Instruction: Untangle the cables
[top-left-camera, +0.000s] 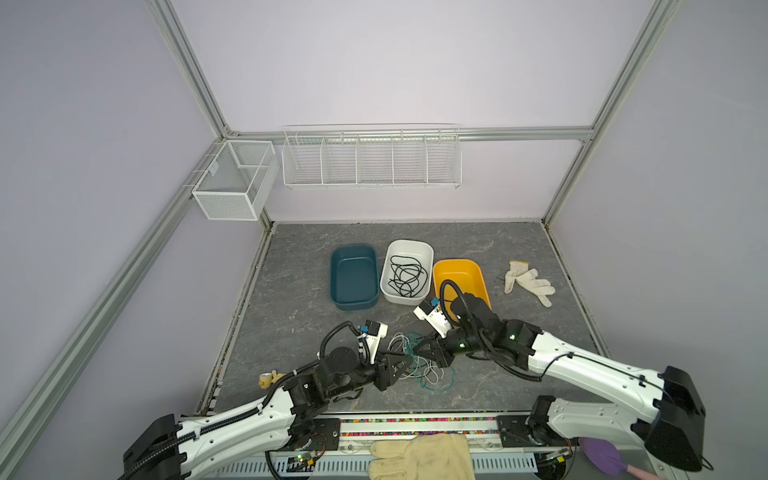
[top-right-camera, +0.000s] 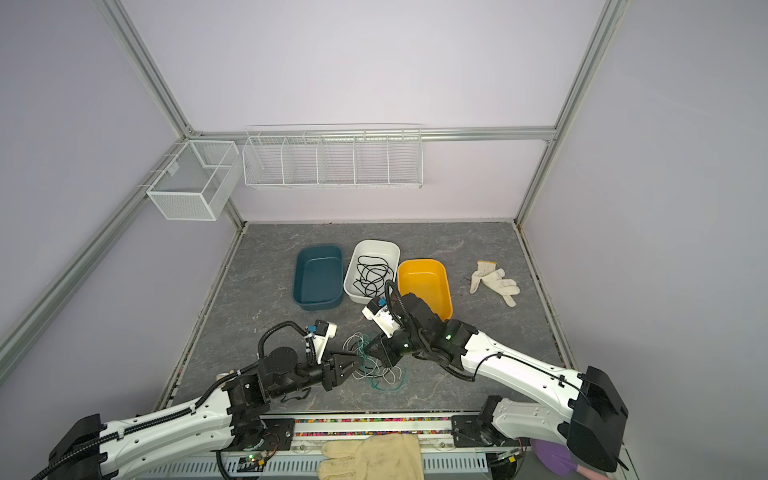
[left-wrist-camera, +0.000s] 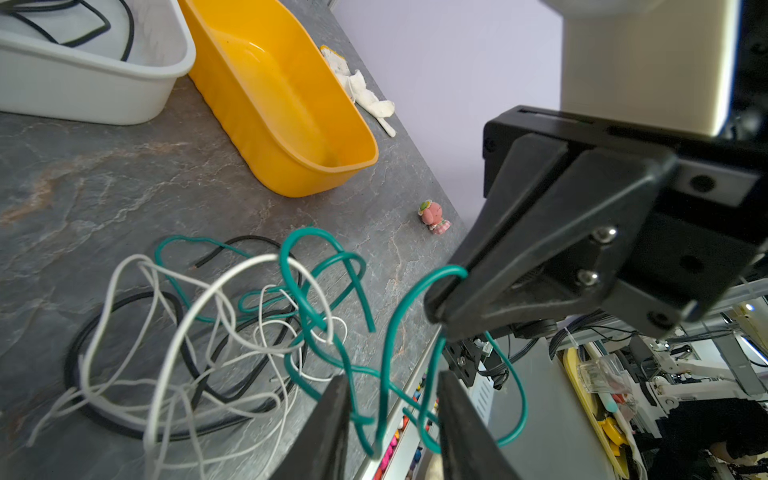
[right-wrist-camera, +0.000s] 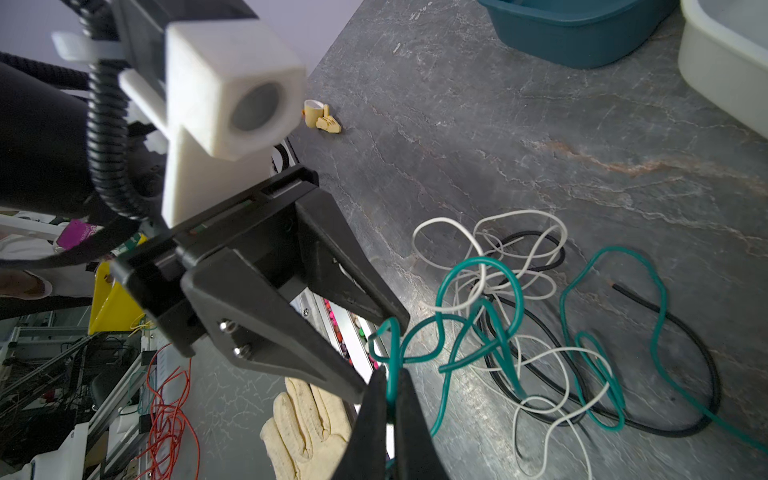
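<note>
- The cables (top-left-camera: 419, 361) lie in one loose tangle on the table (top-left-camera: 311, 249), near the middle of its front edge and between the two arms. A coiled black cable (top-left-camera: 409, 276) already sits apart in the white bin (top-left-camera: 409, 243), nearer the back edge.
- The right hand (right-wrist-camera: 392, 376) is clenched on one strand of the teal cable (right-wrist-camera: 503, 286) and holds that strand up off the table.
- The left hand (left-wrist-camera: 392, 386) has its jaws apart. Several teal strands run through the gap, and none looks clamped.
- The step in hand seems to be taking a second hold on the teal cable so that it can be drawn free of the others.
- To do it well, the left hand should close on a single teal strand, just beside the right hand's pinch, and not on the whole bundle in its gap.
- The two hands should then part slowly along the front edge.
- The thin white cable (right-wrist-camera: 449, 232) loops over and through the teal, so it will probably snag first. If the whole tangle starts to drag, the pull should stop.
- The black cable (right-wrist-camera: 698, 345) lies lowest and flat, and will likely stay put.
- In both top views the hands cover part of the tangle, and the cords are too thin there to trace.
- The left wrist view shows one free end of the teal cable, but both wrist views cut strands off at the picture's edge.
- Whether the left fingers touch the teal cannot be told.
</note>
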